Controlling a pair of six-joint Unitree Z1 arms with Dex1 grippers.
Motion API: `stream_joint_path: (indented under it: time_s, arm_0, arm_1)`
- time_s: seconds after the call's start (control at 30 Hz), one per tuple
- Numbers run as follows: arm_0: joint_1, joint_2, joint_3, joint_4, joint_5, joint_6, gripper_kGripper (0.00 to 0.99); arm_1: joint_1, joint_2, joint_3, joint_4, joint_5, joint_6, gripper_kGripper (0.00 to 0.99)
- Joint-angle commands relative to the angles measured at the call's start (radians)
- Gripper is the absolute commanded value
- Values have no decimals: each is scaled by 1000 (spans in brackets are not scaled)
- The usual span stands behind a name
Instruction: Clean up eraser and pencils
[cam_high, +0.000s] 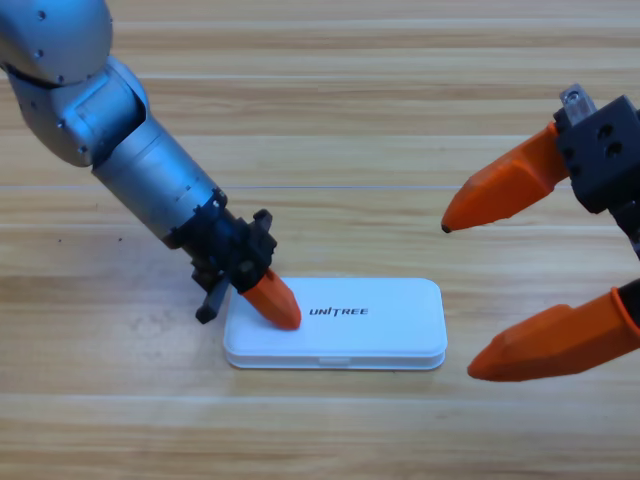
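The left gripper (272, 302), jaws seemingly together, presses the closed white rectangular plastic case (335, 324) near the wooden table (350, 120)'s front edge, likely sealing it. Eraser and pencils are unseen, presumably inside. The right gripper (480, 295) waits, spread wide.

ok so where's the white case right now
In the high view the closed white case lies low on the wooden table, about midway across, the left pincer pressing its left end, the right pincer open beside it.
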Motion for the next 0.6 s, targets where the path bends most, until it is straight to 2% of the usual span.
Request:
stream_joint_path:
  time_s: [0.03, 0.17, 0.3, 0.5, 0.6]
  arm_0:
    - [-32, 28, 76, -78, 95, -45, 0]
    - [-42, -3, 89, -94, 127, -75, 0]
    - [-45, -136, 89, -71, 142, -123, 0]
    - [-73, -466, 76, 77, 131, -177, 0]
    - [-90, -615, 90, 149, 131, -178, 0]
  arm_1:
    - [24, 58, -3, -12, 15, 3, 904]
    - [23, 58, -4, -12, 15, 3, 904]
    - [24, 58, -4, -12, 15, 8, 904]
    - [24, 56, -9, -12, 13, 17, 905]
    - [24, 56, -11, -12, 13, 19, 905]
